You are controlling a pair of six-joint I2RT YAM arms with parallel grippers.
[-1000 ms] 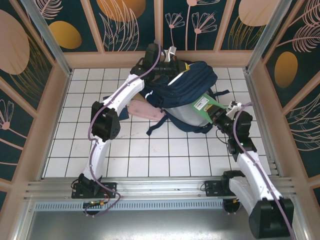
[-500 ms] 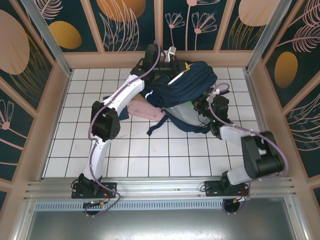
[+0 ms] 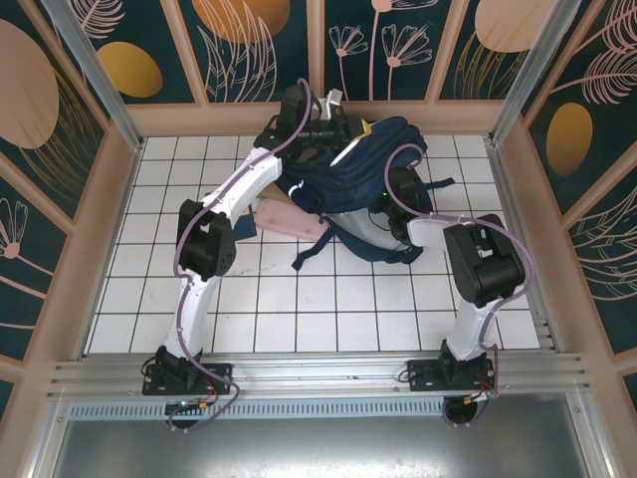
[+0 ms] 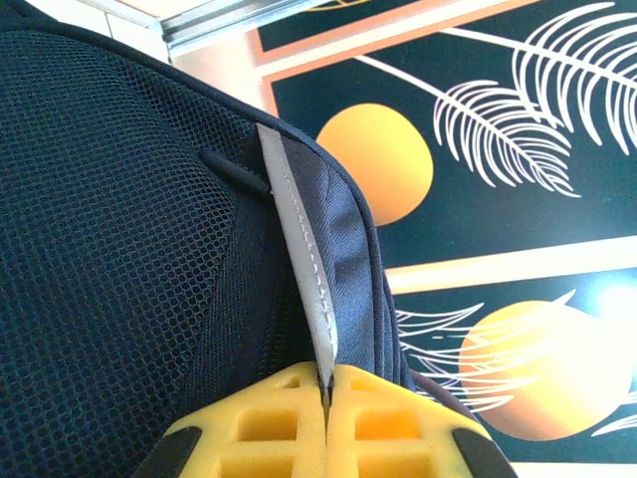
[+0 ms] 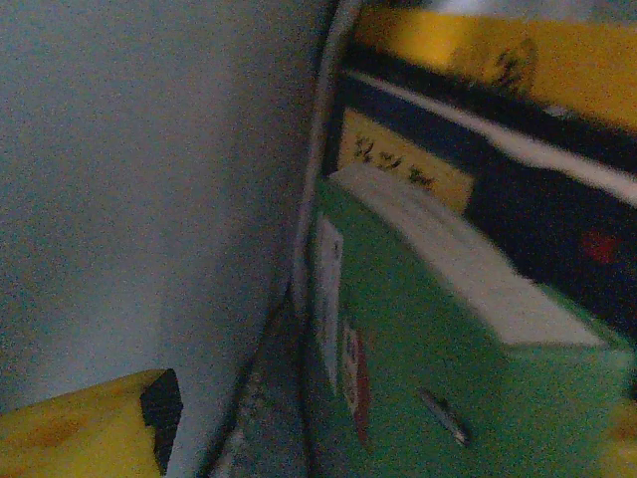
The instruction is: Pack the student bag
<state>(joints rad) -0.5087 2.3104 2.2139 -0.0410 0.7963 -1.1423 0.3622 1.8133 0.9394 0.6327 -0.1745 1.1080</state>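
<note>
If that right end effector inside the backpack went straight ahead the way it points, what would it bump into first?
Most likely the green book inside the student bag, which lies right ahead of the right end effector. The bag's grey lining runs alongside. Depth is unclear in this dim view.

Left arm [image 3: 204, 244] reaches toward 1 o'clock, left gripper [image 4: 323, 403] pinched tight on bag [image 4: 119, 249] trim. Right arm [image 3: 478, 264] folds toward 11 o'clock, right gripper [image 5: 393, 428] spread (one yellow finger [image 5: 90, 428] at 8 o'clock).
</note>
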